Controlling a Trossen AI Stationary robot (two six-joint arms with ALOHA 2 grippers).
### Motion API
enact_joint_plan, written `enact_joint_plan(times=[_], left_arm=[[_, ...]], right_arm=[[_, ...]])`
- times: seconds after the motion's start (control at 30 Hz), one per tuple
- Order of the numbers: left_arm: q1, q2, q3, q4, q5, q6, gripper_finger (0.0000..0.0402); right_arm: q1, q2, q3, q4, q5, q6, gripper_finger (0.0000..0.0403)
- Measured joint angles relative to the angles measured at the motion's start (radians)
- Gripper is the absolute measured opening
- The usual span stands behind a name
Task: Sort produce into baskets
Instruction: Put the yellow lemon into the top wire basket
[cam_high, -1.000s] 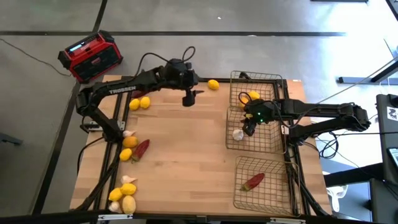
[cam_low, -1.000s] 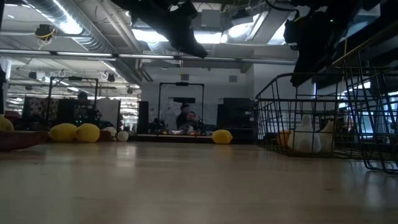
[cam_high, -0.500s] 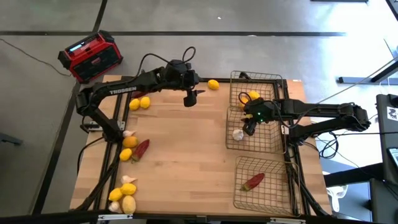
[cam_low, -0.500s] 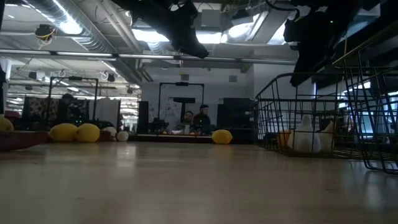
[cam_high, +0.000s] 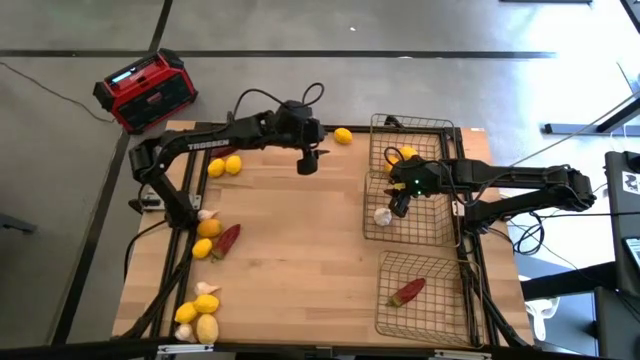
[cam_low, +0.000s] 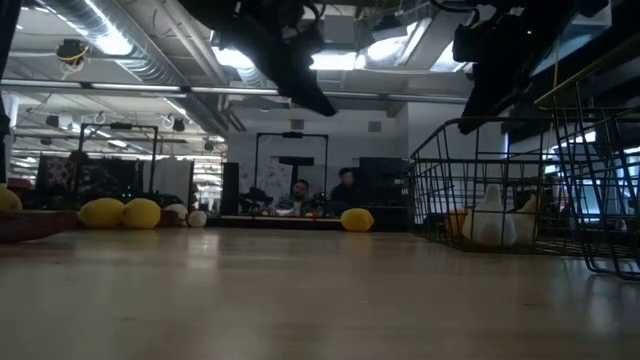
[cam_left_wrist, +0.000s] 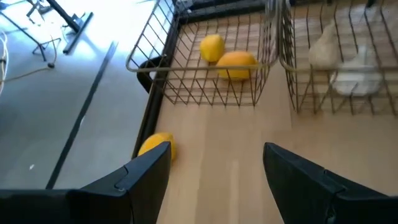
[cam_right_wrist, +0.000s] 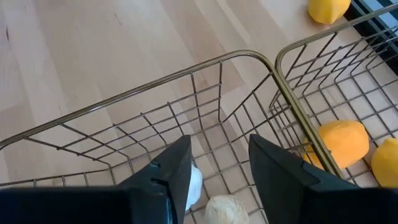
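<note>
High view shows my wooden table first, with three wire baskets along its right edge: the far basket at the far right corner holds a lemon and a mango, the middle basket holds garlic, and the near basket carries one red chili. The produce is sorted among the baskets, which I judge is why they sit in a row within my right arm's reach.

My left gripper hangs above the table near the far edge, fingers apart and holding nothing. It points toward a loose lemon lying on the far edge just beside the far basket; I judge this is my next pick, since the wrist camera frames it just beyond one fingertip.

My right gripper hovers over the middle basket, above a garlic bulb, fingers parted and empty. I judge it sits there because garlic goes in this basket.

Unsorted produce lies along the left edge: a lemon pair toward the far corner, a lemon, some garlic and a chili pepper midway, and a lemon-and-garlic cluster at the near left corner. Much sorting remains, I judge.
</note>
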Motion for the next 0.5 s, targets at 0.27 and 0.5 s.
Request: enact_joint_plan(times=[0.27,0.5], left_arm=[[-0.005,0.004,0.0,0.016,-0.038,-0.03,0.029],[-0.006,0.017,0.0,0.022,-0.061,0.017,0.0377]], right_arm=[[0.0,0.0,0.0,0.003,0.025,-0.007,0.0159],[0.0,0.0,0.0,0.002,0.025,-0.007,0.0159]])
